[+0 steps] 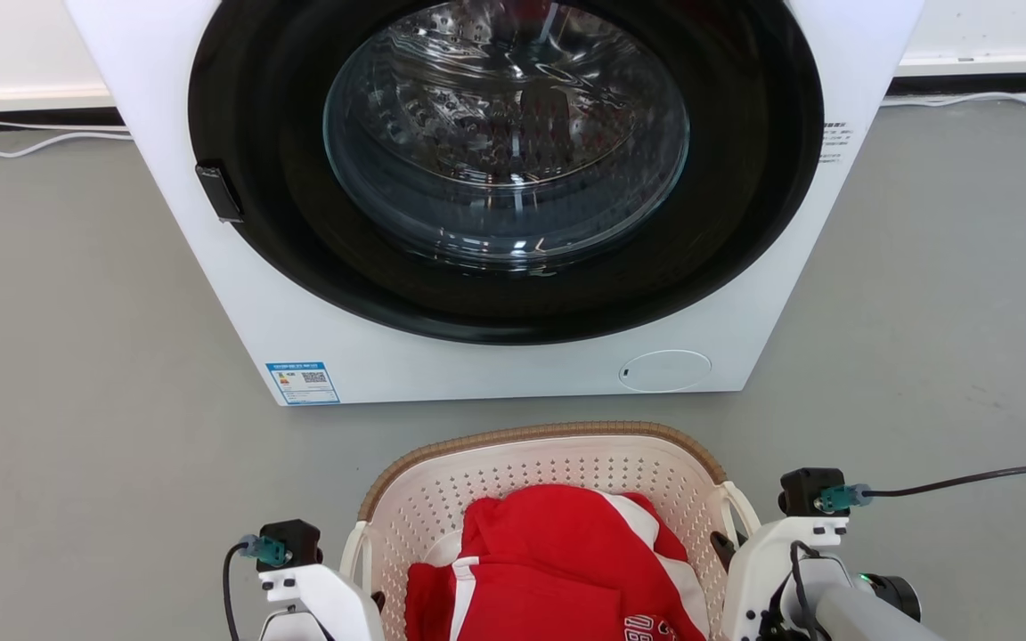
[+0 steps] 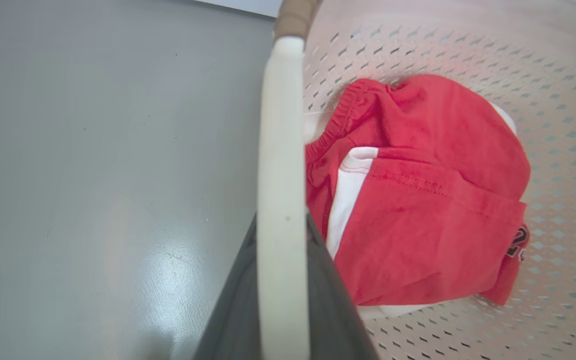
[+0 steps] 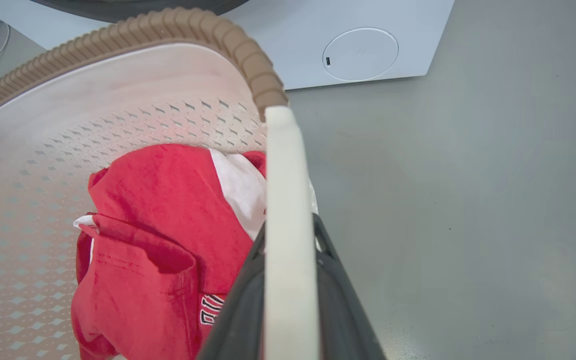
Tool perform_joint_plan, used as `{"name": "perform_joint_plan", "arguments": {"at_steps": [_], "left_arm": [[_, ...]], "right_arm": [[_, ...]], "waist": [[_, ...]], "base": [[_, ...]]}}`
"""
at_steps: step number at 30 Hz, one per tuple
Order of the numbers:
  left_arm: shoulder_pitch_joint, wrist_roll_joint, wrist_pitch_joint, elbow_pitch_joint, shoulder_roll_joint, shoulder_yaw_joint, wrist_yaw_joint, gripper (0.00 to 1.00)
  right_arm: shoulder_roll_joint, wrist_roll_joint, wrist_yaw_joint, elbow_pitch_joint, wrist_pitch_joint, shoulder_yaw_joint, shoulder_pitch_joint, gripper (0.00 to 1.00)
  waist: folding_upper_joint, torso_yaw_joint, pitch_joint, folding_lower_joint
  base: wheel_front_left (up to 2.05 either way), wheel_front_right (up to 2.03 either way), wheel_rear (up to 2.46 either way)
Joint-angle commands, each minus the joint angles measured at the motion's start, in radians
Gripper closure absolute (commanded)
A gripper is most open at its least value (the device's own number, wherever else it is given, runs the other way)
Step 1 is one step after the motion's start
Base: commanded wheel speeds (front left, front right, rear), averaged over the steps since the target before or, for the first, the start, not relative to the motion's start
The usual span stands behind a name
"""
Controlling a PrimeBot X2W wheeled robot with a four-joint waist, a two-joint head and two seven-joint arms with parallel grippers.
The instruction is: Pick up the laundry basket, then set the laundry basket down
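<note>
The basket (image 1: 557, 434) sits on the near side of the washer (image 1: 442, 356), centred before its round door and a short way off from its front, with a red and white garment (image 1: 557, 552) heaped inside. Each of its white loop handles runs straight up between a pair of dark fingers. In the left wrist view the left gripper (image 2: 282, 225) is clenched on the left handle (image 2: 280, 150), one finger on the floor side and the other on the basket side, both pressed against the strap. In the right wrist view the right gripper (image 3: 290, 230) grasps the right handle (image 3: 288, 200) the same way, with the brown rim (image 3: 118, 37) curving away just beyond the top of the loop. From the head view the two pale wrists flank the basket at about the same depth, the left one at the near left just outside the left handle and the right one at the near right against the right handle, each carrying a small black camera block with a teal plug on top. The right forearm (image 1: 860, 614) slants off toward the near right corner, and a dark cable (image 1: 967, 481) trails from it to the right over the grey floor (image 1: 77, 356). Both grippers point forward and down along the handles. Whether the basket rests on the floor or hangs clear of it cannot be told.
</note>
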Motion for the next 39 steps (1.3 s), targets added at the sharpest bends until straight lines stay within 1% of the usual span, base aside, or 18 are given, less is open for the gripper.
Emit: {"name": "perform_joint_plan", "arguments": {"at_steps": [1,39], "left_arm": [[-0.029,-0.011,-0.003,-0.006,0.043,0.018,-0.003,1.00],[-0.080,-0.108,-0.039,0.016,0.057,-0.079,-0.003,1.00]], "right_arm": [[-0.017,0.007,0.007,0.000,0.000,0.018,-0.018,1.00],[-0.016,0.101,0.007,0.012,-0.022,0.117,-0.040,1.00]], "waist": [[0.0000,-0.002,-0.003,0.0000],[0.0000,-0.020,-0.001,0.0000]], "base": [[0.00,0.00,0.00],[0.00,0.00,0.00]]}}
